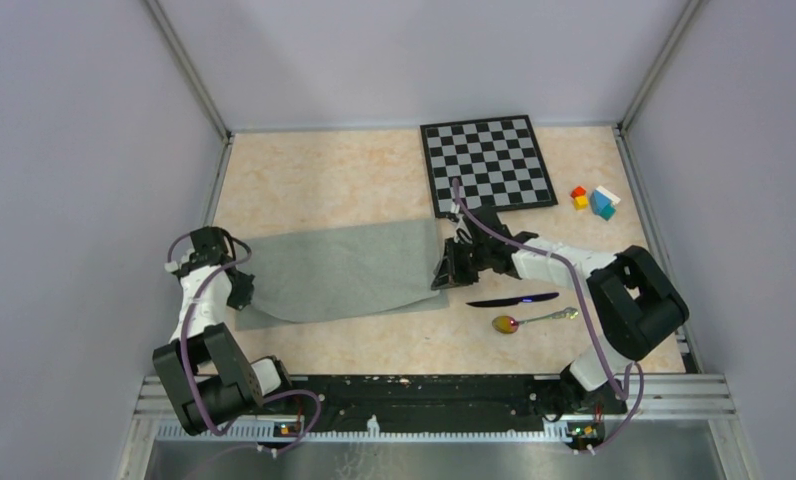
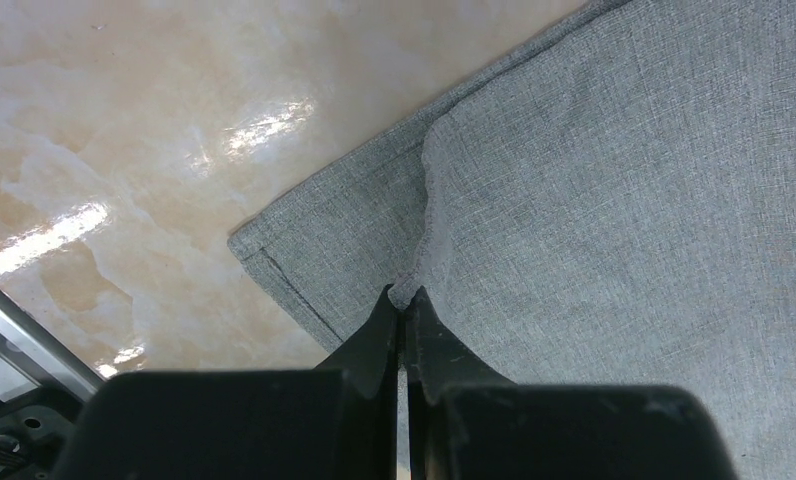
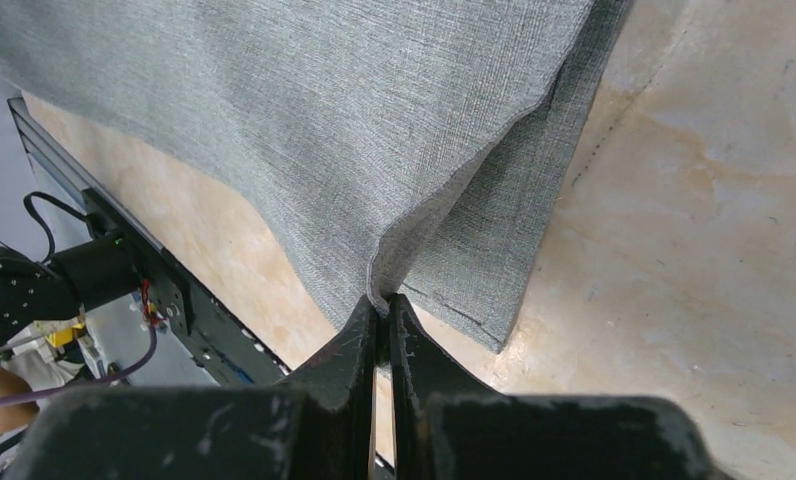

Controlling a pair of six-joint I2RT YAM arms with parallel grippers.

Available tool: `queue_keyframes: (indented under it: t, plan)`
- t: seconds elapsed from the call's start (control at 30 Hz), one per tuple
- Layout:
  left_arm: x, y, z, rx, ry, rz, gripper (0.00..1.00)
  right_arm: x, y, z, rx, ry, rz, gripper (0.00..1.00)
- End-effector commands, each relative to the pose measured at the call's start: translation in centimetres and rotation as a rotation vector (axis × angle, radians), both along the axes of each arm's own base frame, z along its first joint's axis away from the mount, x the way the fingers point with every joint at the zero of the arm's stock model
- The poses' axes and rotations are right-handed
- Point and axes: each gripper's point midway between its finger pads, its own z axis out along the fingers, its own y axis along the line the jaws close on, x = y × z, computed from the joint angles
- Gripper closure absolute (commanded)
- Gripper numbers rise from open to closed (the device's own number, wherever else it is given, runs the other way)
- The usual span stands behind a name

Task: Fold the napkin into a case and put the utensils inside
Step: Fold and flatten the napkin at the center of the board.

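The grey-green napkin [image 1: 339, 270] lies folded over on the table, its upper layer held above the lower one. My left gripper [image 1: 242, 290] is shut on the upper layer's left corner [image 2: 406, 290]. My right gripper [image 1: 444, 270] is shut on the upper layer's right corner [image 3: 379, 298]. The lower layer shows beneath in the left wrist view [image 2: 324, 260] and in the right wrist view [image 3: 494, 260]. The dark knife [image 1: 512, 299] and the spoon [image 1: 519, 322] with its yellow-red bowl lie on the table to the right of the napkin, near the right arm.
A black-and-white chessboard [image 1: 488, 163] lies at the back right. Small coloured blocks [image 1: 594, 201] sit to its right. Metal frame rails [image 1: 434, 395] run along the near edge, and walls enclose the table.
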Motion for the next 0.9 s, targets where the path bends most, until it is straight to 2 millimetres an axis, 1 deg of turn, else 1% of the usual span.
queue_keyframes:
  t: [0.0,0.17,0.4,0.77,0.87]
  plan:
    - [0.2,0.8,-0.2,0.035,-0.008,0.009,1.0,0.1,0.8,0.9,0.034,-0.039,0.008,1.0]
    - [-0.1,0.5,-0.9,0.014,0.011,0.012,1.0,0.0,0.6,-0.2,0.012,-0.027,0.005,1.0]
    - [-0.2,0.2,-1.7,-0.006,0.03,0.007,1.0,-0.5,0.4,-1.2,0.007,-0.002,-0.003,1.0]
    - [-0.9,0.7,-2.1,0.013,0.072,0.036,1.0,-0.9,-0.2,-2.9,-0.029,0.024,-0.009,1.0]
    - [-0.6,1.0,-1.9,0.027,0.065,0.033,1.0,-0.9,-0.2,-2.9,-0.029,0.023,-0.006,1.0]
